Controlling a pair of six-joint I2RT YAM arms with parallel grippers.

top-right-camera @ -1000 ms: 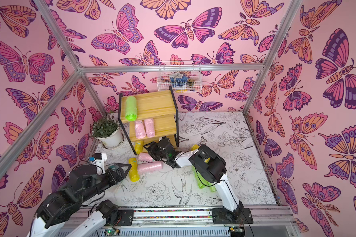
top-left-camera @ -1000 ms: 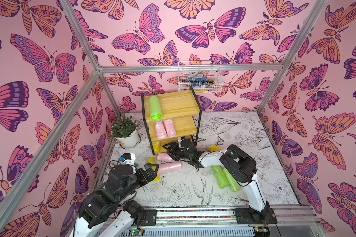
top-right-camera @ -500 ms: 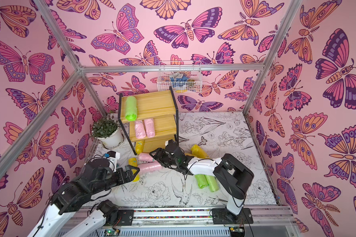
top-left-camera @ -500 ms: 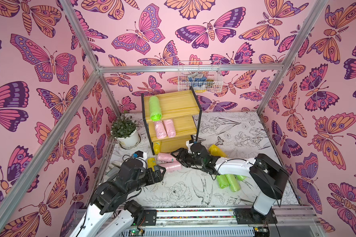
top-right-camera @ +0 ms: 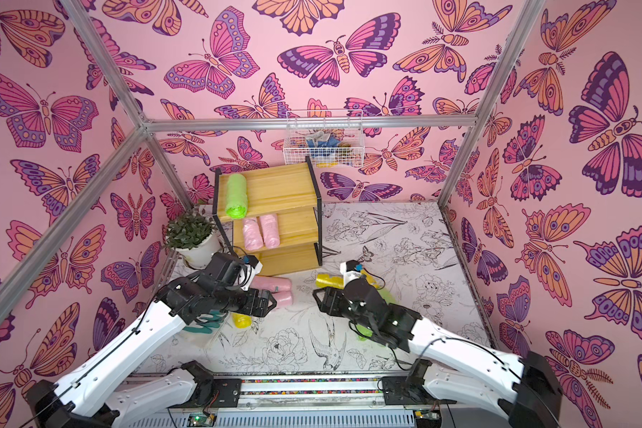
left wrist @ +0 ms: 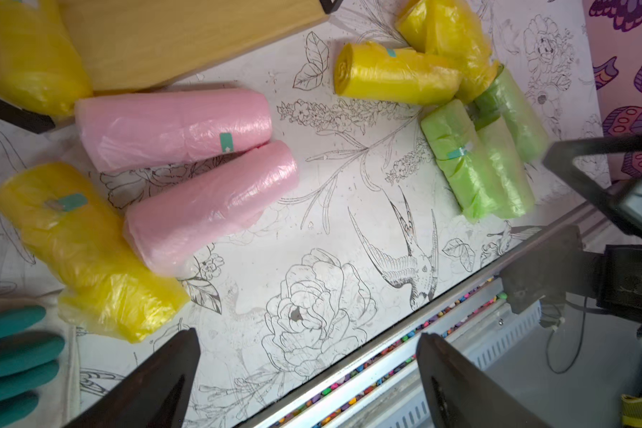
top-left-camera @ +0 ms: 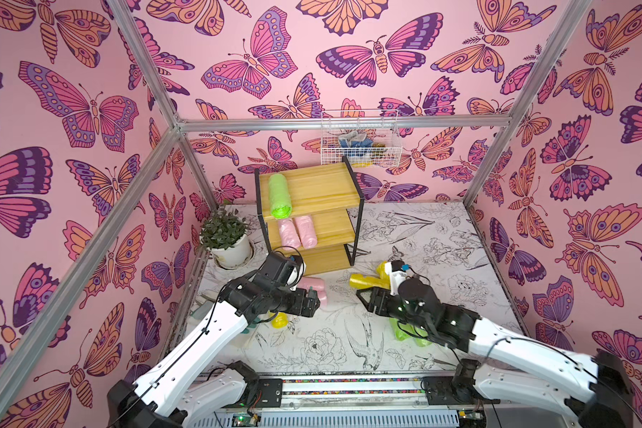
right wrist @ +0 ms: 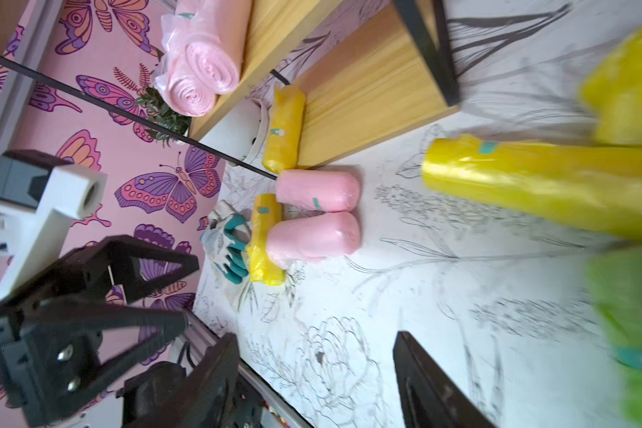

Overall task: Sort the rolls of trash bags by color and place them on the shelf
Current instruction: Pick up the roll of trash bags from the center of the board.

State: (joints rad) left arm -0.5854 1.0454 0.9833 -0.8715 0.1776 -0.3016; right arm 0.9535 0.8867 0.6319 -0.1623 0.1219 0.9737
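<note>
The shelf [top-left-camera: 323, 192] stands at the back with a green roll [top-left-camera: 279, 198] on its top board and two pink rolls [top-left-camera: 295, 232] on the middle one. A yellow roll [right wrist: 284, 128] lies at the lowest board's left end. Two pink rolls [left wrist: 175, 128] [left wrist: 212, 203] and a yellow roll [left wrist: 89, 252] lie on the floor below my left gripper [top-left-camera: 314, 302], which is open and empty. Two yellow rolls [top-left-camera: 367, 281] and green rolls [left wrist: 467, 159] lie by my right gripper [top-left-camera: 364, 298], also open and empty. The two grippers face each other.
A potted plant [top-left-camera: 227, 237] stands left of the shelf. A white-and-teal glove [right wrist: 227, 244] lies near the floor yellow roll, under the left arm. A white wire basket [top-left-camera: 360, 140] hangs on the back wall. The rail [left wrist: 386, 363] runs along the front edge.
My right gripper has drawn back to the right, away from the shelf foot and the pink rolls. The left arm has reached forward over the floor yellow roll toward the pink rolls.
</note>
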